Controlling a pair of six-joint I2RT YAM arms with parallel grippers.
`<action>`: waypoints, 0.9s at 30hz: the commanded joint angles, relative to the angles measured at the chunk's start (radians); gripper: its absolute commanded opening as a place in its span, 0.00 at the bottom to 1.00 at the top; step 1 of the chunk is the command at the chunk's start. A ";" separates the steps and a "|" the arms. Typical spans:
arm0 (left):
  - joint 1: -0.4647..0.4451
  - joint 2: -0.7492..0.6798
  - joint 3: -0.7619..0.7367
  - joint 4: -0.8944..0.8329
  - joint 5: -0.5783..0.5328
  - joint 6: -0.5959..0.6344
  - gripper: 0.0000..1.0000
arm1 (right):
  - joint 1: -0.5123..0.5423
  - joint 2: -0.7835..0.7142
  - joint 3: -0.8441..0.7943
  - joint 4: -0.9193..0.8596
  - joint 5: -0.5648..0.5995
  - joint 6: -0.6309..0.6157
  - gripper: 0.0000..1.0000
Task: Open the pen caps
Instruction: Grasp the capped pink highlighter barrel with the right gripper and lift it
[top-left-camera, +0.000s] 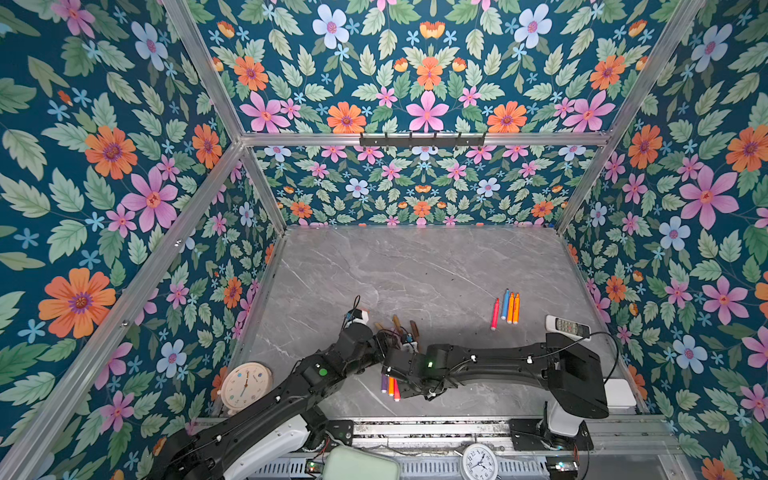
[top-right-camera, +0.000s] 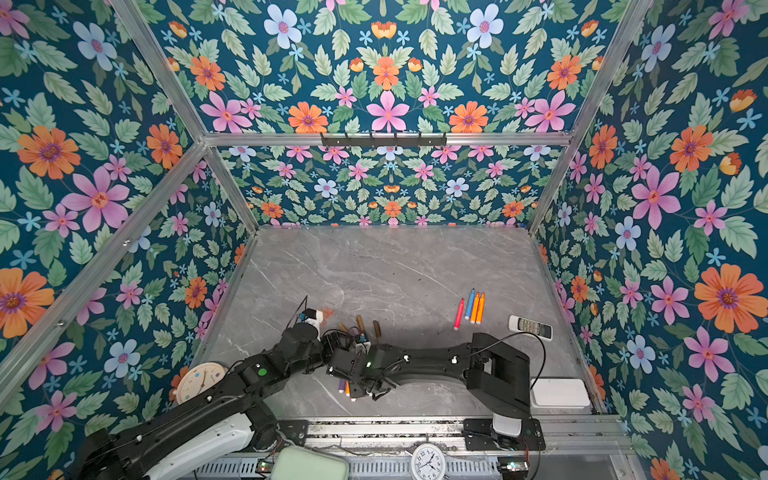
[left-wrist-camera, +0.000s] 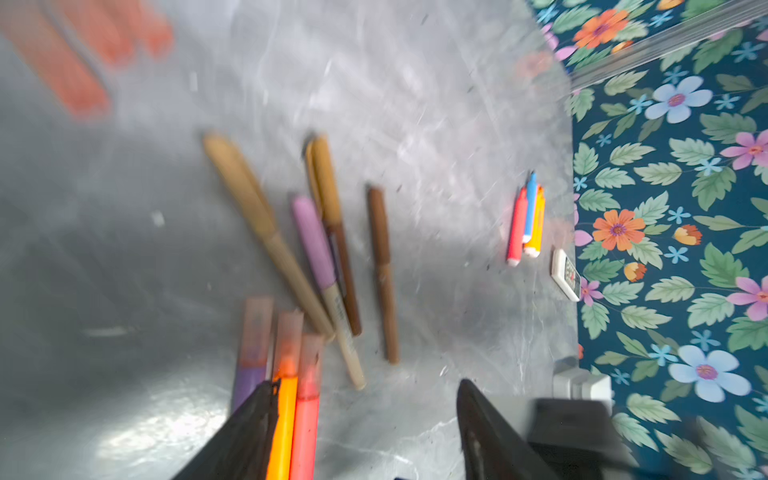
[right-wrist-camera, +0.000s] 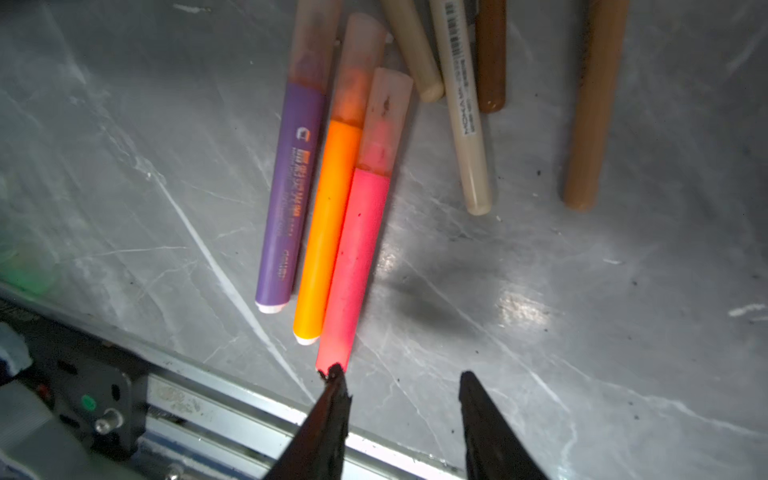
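Three pens lie side by side near the table's front: purple (right-wrist-camera: 286, 199), orange (right-wrist-camera: 328, 228) and pink (right-wrist-camera: 357, 257). Each wears a translucent pen cap (right-wrist-camera: 388, 120), and they also show in a top view (top-left-camera: 390, 386) under my right arm. My right gripper (right-wrist-camera: 401, 374) is open just past the pens' butt ends, one fingertip (right-wrist-camera: 336, 374) at the pink pen's end, nothing between the jaws. My left gripper (left-wrist-camera: 365, 388) hangs open over the same pens, one finger (left-wrist-camera: 257, 411) across the purple one. Brown and gold pens (left-wrist-camera: 332, 232) lie beyond. Blurred orange caps (left-wrist-camera: 83, 54) lie further off.
Several bright pens (top-left-camera: 507, 311) lie together at the right, next to a white remote (top-left-camera: 567, 326). A round clock (top-left-camera: 245, 384) leans at the front left. A white box (top-left-camera: 619, 395) sits at the front right. The metal front rail (right-wrist-camera: 249, 411) runs close behind my right gripper.
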 joint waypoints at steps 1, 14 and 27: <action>0.001 -0.041 0.116 -0.162 -0.122 0.193 0.70 | 0.015 0.027 0.032 -0.066 0.061 0.039 0.44; 0.000 -0.295 0.265 -0.257 -0.261 0.534 0.73 | 0.017 0.167 0.197 -0.163 0.105 0.067 0.43; 0.000 -0.300 0.263 -0.258 -0.250 0.538 0.73 | 0.013 0.257 0.270 -0.220 0.100 0.090 0.37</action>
